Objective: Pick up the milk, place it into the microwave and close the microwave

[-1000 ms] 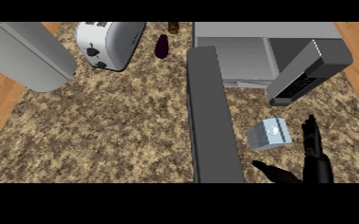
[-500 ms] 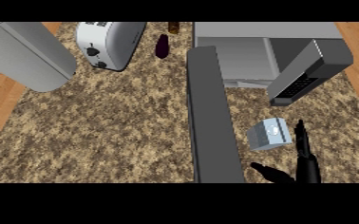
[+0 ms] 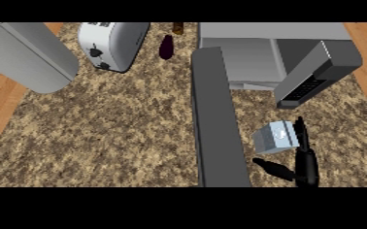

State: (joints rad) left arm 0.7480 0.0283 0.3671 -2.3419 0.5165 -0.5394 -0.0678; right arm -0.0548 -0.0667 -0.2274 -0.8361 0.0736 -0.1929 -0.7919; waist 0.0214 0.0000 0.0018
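Observation:
The milk [image 3: 275, 138], a small blue-and-white carton, lies on the speckled counter [image 3: 122, 126] in front of the microwave [image 3: 247, 60]. The microwave's door [image 3: 315, 75] is swung out on the left, and its grey inside shows with nothing in it. My right hand [image 3: 308, 171] comes in from the lower edge with its fingers [image 3: 302, 135] straight along the carton's right side. Its thumb [image 3: 272, 167] is spread out just below the carton. The hand is open. My left hand does not show.
The door, a long dark grey bar [image 3: 215, 126], runs from the microwave's left side down to the lower edge, close to the left of the milk. A white toaster [image 3: 111, 43], a dark purple object [image 3: 166, 47] and a brown bottle [image 3: 177, 27] stand at the back. A large grey rounded shape [image 3: 32, 58] fills the upper left.
My right hand has slid left, bringing its fingers from beside the milk up against its right side. The milk and the door have not moved.

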